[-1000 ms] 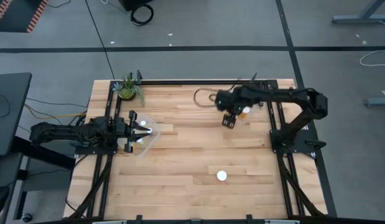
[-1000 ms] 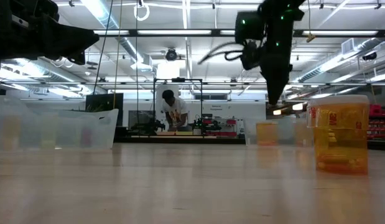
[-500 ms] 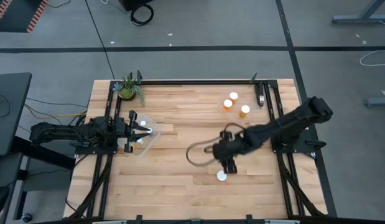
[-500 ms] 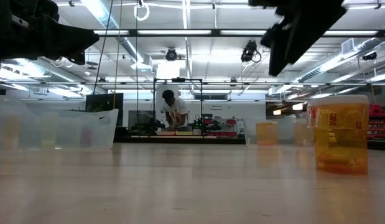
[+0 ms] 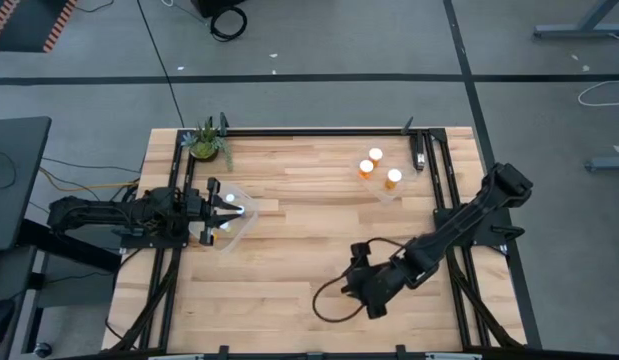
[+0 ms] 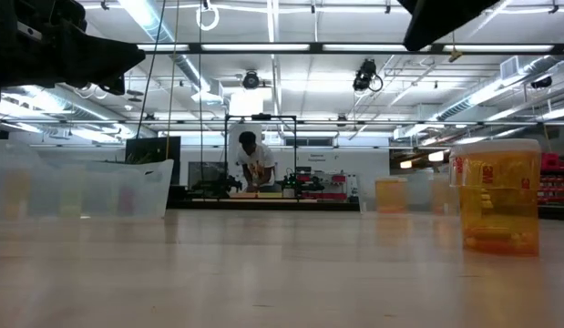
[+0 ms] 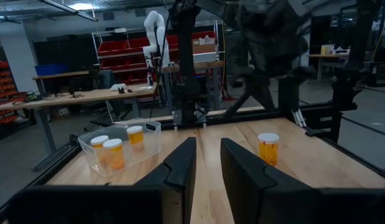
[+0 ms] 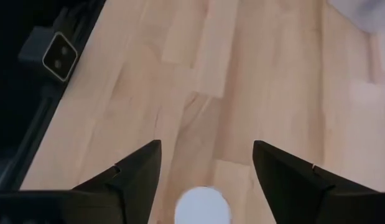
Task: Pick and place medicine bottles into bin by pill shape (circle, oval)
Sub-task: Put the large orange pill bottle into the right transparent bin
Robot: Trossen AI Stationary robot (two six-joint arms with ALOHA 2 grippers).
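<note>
- Pale wood planks form the table (image 5: 289, 240), under a strip-lit workshop — a person (image 6: 250, 164) stands far behind.
- Right gripper (image 8: 203, 180), fingers spread, hangs directly above a lone white-capped bottle (image 8: 201, 209) near the table's front edge.
- Left gripper (image 7: 206, 163), fingers slightly parted, waits at the left bin (image 5: 241, 228).
- Three bottles (image 5: 376, 167) sit in the far-right bin (image 7: 153, 142).

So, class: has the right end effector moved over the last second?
Yes. In the high view the right end effector has swung from the far bin toward the near table edge, above the lone bottle.

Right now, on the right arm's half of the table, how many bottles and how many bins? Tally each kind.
Bottles: 4 (3 in the bin, 1 loose bottle below the right claw)
Bin: 1
Total: 5
</note>
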